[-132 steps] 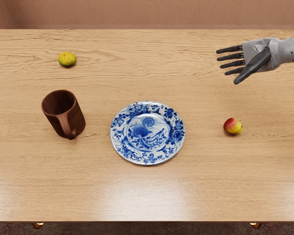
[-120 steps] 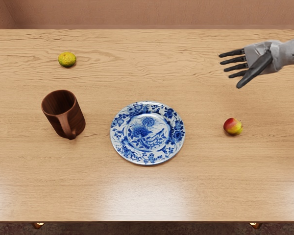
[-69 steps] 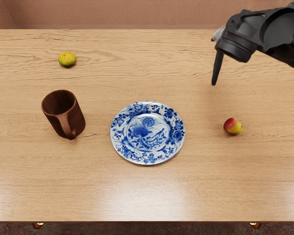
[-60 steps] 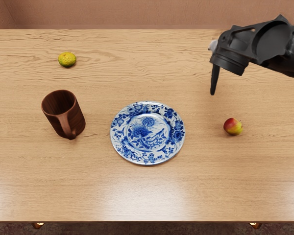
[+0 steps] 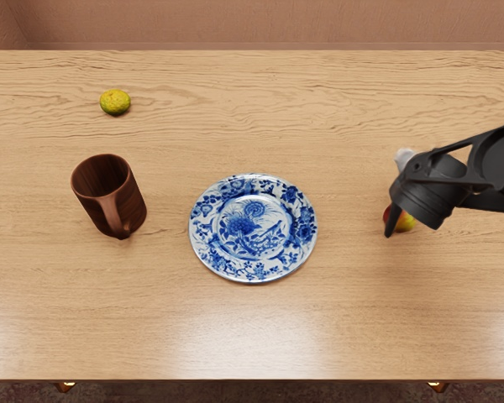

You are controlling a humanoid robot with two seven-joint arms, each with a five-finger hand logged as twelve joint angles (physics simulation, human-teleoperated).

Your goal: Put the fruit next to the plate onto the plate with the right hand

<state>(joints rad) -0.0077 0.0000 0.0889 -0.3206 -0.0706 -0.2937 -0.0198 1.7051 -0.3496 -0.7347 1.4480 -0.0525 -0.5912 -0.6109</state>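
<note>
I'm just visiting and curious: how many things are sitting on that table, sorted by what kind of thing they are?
Fruit: 2, an apple partly hidden behind the right hand and a yellow-green citrus fruit
Mugs: 1, a brown mug
Plates: 1, a blue-and-white plate
Total: 4

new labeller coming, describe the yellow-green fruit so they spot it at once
Find the blue-and-white plate mid-table, then the brown mug left of it. Behind the mug sits the yellow-green fruit: small, alone, unlike the reddish fruit right of the plate.
</note>
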